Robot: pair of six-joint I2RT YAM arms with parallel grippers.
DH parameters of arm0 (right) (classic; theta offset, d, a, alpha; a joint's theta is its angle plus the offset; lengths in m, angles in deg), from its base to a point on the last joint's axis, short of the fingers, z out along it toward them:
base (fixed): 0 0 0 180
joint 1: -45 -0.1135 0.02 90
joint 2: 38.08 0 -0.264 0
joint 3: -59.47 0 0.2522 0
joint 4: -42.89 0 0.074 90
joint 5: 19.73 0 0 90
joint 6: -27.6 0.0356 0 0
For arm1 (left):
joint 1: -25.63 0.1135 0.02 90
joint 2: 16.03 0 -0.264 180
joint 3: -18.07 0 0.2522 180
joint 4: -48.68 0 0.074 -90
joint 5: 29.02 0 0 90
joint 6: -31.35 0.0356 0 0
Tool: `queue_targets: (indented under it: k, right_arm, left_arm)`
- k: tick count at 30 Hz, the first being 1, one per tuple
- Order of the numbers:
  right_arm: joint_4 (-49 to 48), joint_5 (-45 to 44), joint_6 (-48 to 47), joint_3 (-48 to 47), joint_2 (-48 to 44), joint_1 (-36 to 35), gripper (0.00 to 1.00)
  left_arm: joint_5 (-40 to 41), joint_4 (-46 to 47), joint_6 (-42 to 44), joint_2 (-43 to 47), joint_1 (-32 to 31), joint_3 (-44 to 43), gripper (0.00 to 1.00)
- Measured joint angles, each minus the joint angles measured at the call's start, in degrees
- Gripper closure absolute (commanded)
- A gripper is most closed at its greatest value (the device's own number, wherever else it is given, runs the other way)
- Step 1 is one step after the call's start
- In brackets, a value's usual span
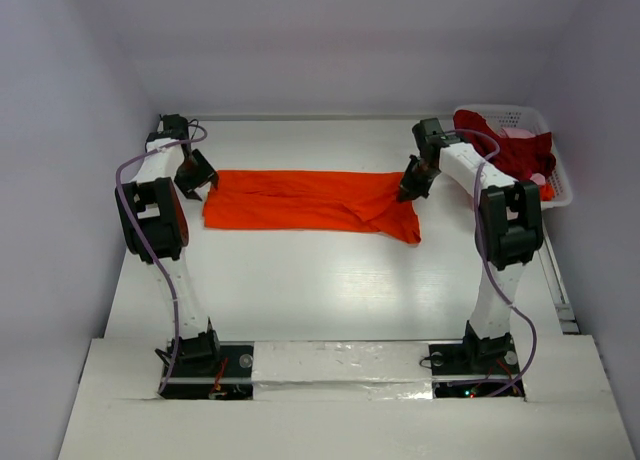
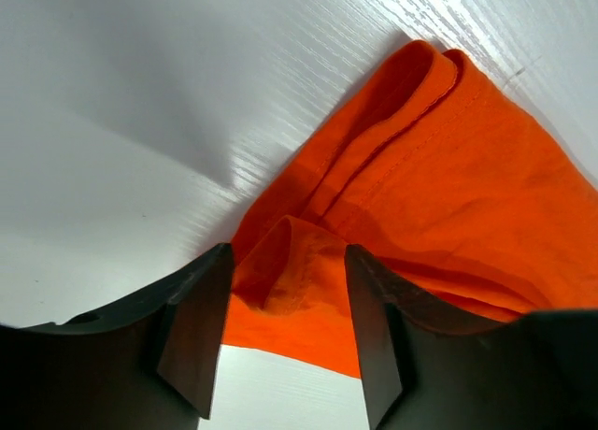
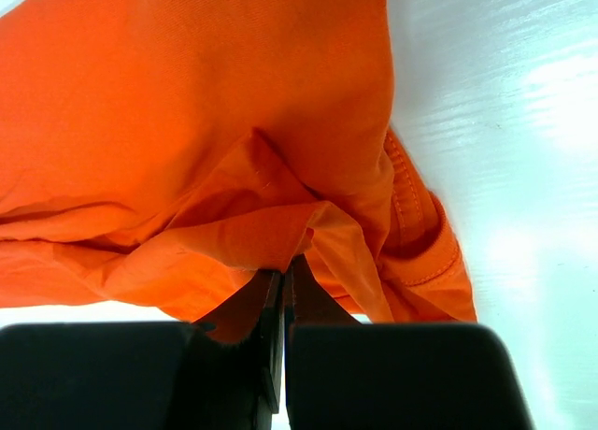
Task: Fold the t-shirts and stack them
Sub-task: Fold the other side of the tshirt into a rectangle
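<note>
1. Right gripper point(image 3: 283, 279) is pinched tight on a raised fold at the right end of the orange-red t-shirt point(image 1: 300, 200), its jaws closed with cloth between them.
2. Left gripper point(image 2: 285, 341) sits at the shirt's left end with its jaws standing apart. A hump of orange cloth lies between them, but neither jaw visibly clamps it.
3. That shirt lies as a long band across the middle of the worktop point(image 1: 320, 290), reaching from one gripper to the other. Its left part is flat with doubled edges, and its right end is bunched and wrinkled.
4. A crimson t-shirt point(image 1: 515, 152) sits crumpled in the white lattice basket point(image 1: 500, 111) at the far right corner, spilling over its rim, with a bit of pink cloth point(image 1: 522, 133) beside it.
5. By my judgement the task is in its early part. The orange-red t-shirt looks folded lengthwise, and it would need folding across into a compact packet.
6. The crimson t-shirt looks untouched and unfolded, and no stack exists yet.
</note>
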State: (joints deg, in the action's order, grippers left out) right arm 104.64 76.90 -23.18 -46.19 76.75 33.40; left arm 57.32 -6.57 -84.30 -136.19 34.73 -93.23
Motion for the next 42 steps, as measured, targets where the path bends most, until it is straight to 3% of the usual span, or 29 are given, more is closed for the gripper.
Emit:
queue_targets:
  k: [2, 4, 5, 7, 8, 9, 10, 13, 22, 23, 25, 26, 27, 28, 29, 35, 42]
  right_arm:
    - [-0.02, 0.0, -0.02, 0.07, 0.0, 0.0, 0.96]
    - [-0.07, 0.0, 0.02, 0.28, 0.0, 0.0, 0.85]
    - [-0.13, 0.02, 0.02, 0.44, 0.0, 0.0, 0.64]
    - [-0.37, 0.04, 0.0, 0.96, 0.0, 0.0, 0.44]
    - [-0.39, 0.04, -0.07, 1.11, 0.02, 0.0, 0.22]
    - [-0.5, 0.02, 0.2, 1.31, 0.0, 0.0, 0.07]
    - [-0.46, 0.02, 0.04, 1.42, 0.02, 0.0, 0.0]
    - [-0.74, -0.31, -0.31, 1.75, 0.0, 0.0, 0.0]
    - [-0.28, -6.73, -2.84, 0.81, -4.13, 0.0, 0.04]
    - [-0.31, -7.45, -3.04, 0.31, -4.79, 0.0, 0.06]
    - [-0.28, -8.83, -3.78, -1.01, -6.45, 0.0, 0.28]
    - [-0.31, -9.2, -3.8, -1.55, -7.19, 0.0, 0.41]
    - [-0.33, -9.49, -4.13, -2.16, -8.0, 0.0, 0.77]
    - [-0.22, -9.62, -4.57, -2.86, -8.63, 0.0, 0.96]
    - [0.07, -9.81, -4.55, -3.82, -8.94, 0.0, 1.0]
    - [1.38, -8.46, -5.81, -11.5, -6.25, 0.0, 1.0]
    - [3.06, -0.79, -8.81, -19.19, 6.1, 0.0, 1.0]
  left_arm:
    - [0.13, -0.02, -0.13, 0.0, 0.0, 0.0, 0.41]
    - [0.35, -0.04, -0.11, 0.0, 0.0, 0.0, 0.32]
    - [0.46, -0.04, -0.13, 0.0, 0.0, 0.0, 0.16]
    - [0.7, -0.07, -0.04, 0.0, 0.0, 0.0, 0.09]
    - [0.83, -0.09, -0.11, 0.0, 0.0, 0.0, 0.01]
    - [0.96, -0.11, 0.04, 0.0, 0.0, 0.0, 0.01]
    - [1.16, -0.09, -0.11, 0.02, 0.0, 0.0, 0.01]
    - [1.95, -0.02, -0.22, 0.42, 0.0, 0.02, 0.01]
    - [5.97, 0.48, -0.9, 7.98, 0.0, 0.02, 0.01]
    - [6.12, 0.66, -0.98, 9.14, 0.0, 0.0, 0.01]
    - [6.08, 1.16, -1.01, 11.43, 0.0, -0.04, 0.02]
    - [5.84, 1.53, -1.03, 12.39, 0.0, -0.09, 0.21]
    - [5.18, 1.9, -1.38, 13.2, 0.0, -0.09, 0.38]
    - [4.44, 2.34, -1.51, 13.97, 0.0, -0.09, 0.59]
    - [3.5, 2.89, -1.75, 14.43, 0.0, 0.04, 1.0]
    - [-3.56, 5.7, -1.6, 15.52, -0.44, 3.87, 1.0]
    - [-8.44, 5.6, 0.17, 10.49, -3.43, 4.22, 1.0]
